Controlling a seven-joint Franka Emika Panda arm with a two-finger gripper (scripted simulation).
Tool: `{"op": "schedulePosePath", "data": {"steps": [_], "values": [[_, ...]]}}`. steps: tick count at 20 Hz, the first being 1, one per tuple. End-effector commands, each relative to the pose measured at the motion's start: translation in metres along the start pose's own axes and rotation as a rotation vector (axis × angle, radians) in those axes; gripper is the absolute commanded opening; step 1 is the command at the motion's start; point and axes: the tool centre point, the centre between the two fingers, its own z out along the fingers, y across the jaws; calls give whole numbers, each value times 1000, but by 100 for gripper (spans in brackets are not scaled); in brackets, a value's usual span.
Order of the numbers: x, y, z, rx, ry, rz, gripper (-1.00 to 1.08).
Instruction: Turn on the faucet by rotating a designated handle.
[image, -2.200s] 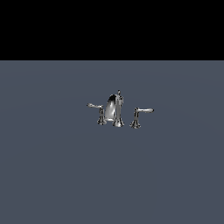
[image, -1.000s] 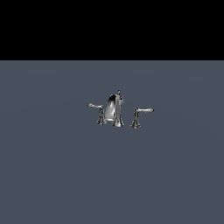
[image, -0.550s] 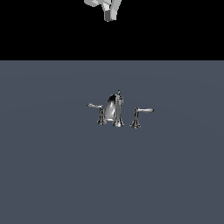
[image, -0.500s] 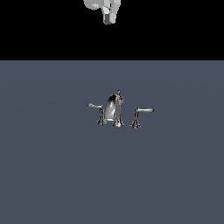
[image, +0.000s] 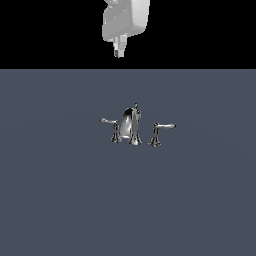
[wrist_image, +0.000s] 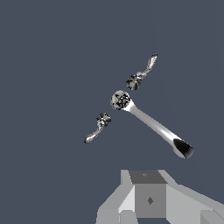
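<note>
You are looking at a flat slate-grey surface that fills the lower part of the exterior view; its near stretch carries nothing you need.

About midway back stands the faucet, a small chrome three-piece set. Its arched spout rises in the middle with a knob on top. On the exterior view's left of the spout is the handle, a lever on a flared post whose thin arm points toward the exterior view's left. On the exterior view's right of the spout is the twin lever, its arm pointing toward the exterior view's right. All three pieces stand upright in a row, near one another but apart.

From the wrist view you see the same set from above: the spout runs out as a long tube from its round base, with one lever on each side of that base. Which of the two is the handle you cannot tell from that view alone.

Farthest and highest is the hand, hanging against the black background at the top edge of the exterior view. It sits well above the handle and slightly toward the exterior view's right of it, touching nothing. Its fingers appear as one narrow stub, so they look pressed together and hold nothing.
</note>
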Motion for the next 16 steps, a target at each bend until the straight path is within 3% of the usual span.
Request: {"op": "schedulePosePath", "data": {"steps": [1, 16], "values": [[3, -13, 17, 0, 2, 63, -100], [11, -79, 129, -3, 29, 428, -100]]}}
